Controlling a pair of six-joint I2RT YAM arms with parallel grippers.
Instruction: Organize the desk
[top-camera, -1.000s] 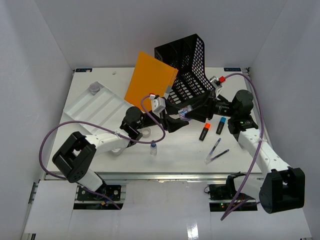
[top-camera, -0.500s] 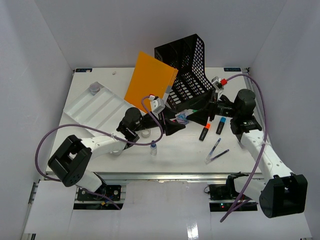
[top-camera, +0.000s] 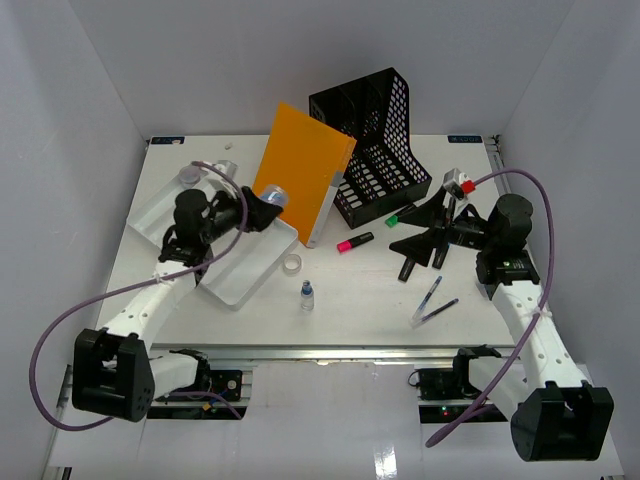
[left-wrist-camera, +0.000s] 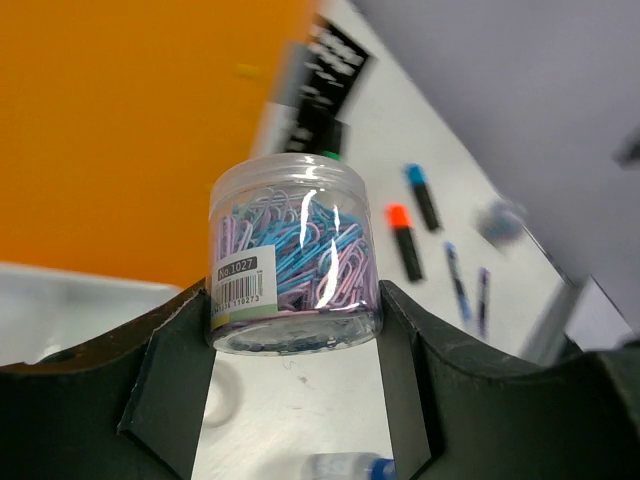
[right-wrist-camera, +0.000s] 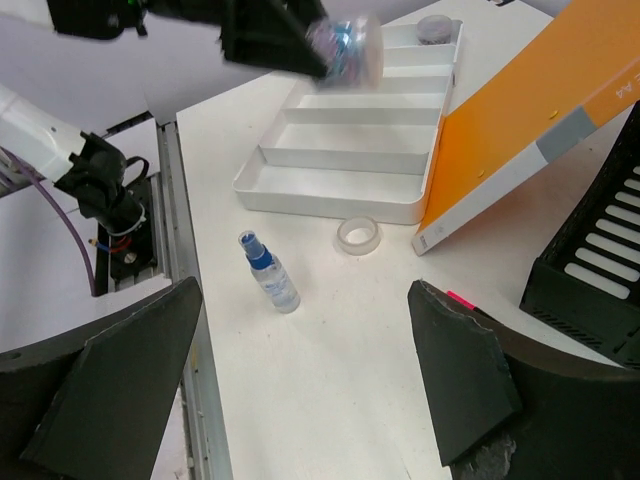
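Left gripper (top-camera: 271, 199) upper left of centre, pinching clear paperclip jar (left-wrist-camera: 295, 265) over white tray (top-camera: 215, 228) — right gripper (top-camera: 412, 238) spread, empty, right of centre, white worktop (top-camera: 360, 290) filling mid-frame.

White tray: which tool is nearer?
Left. The left tool, holding the paper-clip jar, hovers at the tray, by its far edge; the right tool sits past the pink highlighter.

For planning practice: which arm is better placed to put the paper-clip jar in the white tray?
Left: its end effector holds the jar by the tray; the right end effector is open, empty.
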